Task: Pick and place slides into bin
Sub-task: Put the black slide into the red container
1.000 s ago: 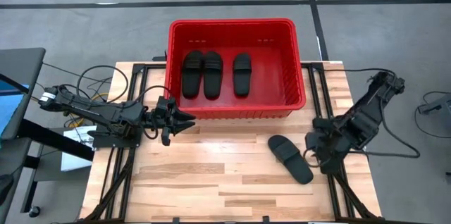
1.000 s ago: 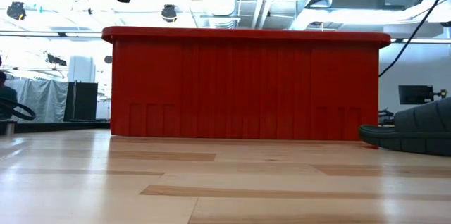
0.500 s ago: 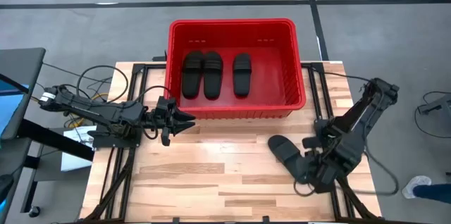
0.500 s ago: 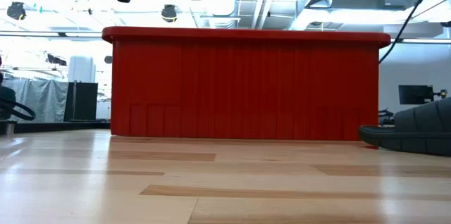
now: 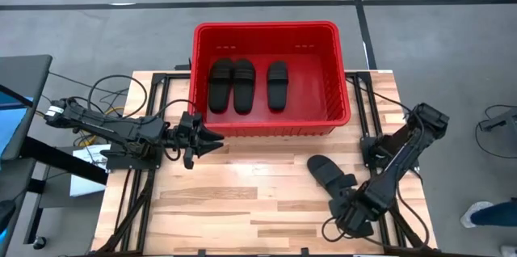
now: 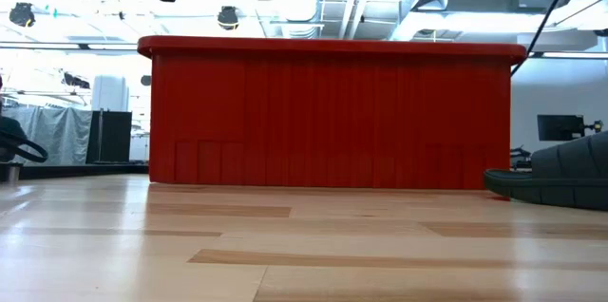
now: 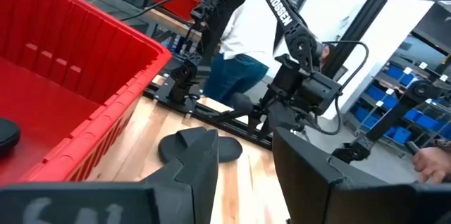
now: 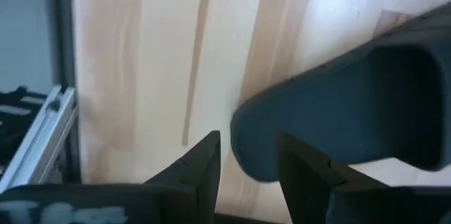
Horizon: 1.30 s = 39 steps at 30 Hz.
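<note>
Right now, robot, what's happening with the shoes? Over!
Right gripper low at last slide, jaws open, not gripping. Left gripper waiting, open, by bin. Three slides inside. Nothing blocking.

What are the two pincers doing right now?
Left pincer: open, holding nothing, beside the bin.
Right pincer: open, empty, at the slide on the table.

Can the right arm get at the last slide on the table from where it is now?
Probably yes. The right gripper sits low at the near end of the slide on the table, fingers open, with the sandal's end just ahead and bare wood around it. Nothing stands between them.
</note>
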Each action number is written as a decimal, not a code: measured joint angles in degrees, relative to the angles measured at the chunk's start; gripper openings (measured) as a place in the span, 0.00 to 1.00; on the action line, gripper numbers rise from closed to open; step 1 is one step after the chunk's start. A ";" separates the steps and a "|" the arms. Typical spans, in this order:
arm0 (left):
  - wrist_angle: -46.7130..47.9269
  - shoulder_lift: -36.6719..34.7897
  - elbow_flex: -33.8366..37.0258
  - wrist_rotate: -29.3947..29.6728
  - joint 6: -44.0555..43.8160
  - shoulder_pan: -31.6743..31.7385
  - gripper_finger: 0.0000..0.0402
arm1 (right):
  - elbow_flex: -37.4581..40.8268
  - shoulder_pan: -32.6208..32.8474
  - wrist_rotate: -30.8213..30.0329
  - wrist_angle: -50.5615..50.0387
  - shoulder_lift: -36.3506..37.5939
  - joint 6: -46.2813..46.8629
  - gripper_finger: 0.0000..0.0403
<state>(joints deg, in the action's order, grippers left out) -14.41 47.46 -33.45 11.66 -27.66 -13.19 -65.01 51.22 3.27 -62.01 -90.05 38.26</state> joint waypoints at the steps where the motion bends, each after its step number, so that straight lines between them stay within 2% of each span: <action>1: 0.02 0.02 0.00 -0.23 0.00 0.00 0.31 | 0.00 0.02 -0.25 0.13 -0.58 0.22 0.31; 9: 0.04 0.02 0.00 -0.86 0.00 0.00 0.31 | 0.00 0.32 0.68 0.87 -4.72 0.88 0.31; 25: 0.04 0.02 0.00 -1.96 -0.52 0.00 0.31 | -0.07 0.83 5.90 1.26 -6.77 2.28 0.30; 39: 0.00 0.02 0.00 -2.13 -0.57 0.00 0.31 | -0.28 1.34 5.71 1.87 -16.69 -0.67 0.30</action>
<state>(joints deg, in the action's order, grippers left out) -14.41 47.48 -33.45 9.53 -28.23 -13.19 -65.29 52.56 8.98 -60.14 -106.73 37.59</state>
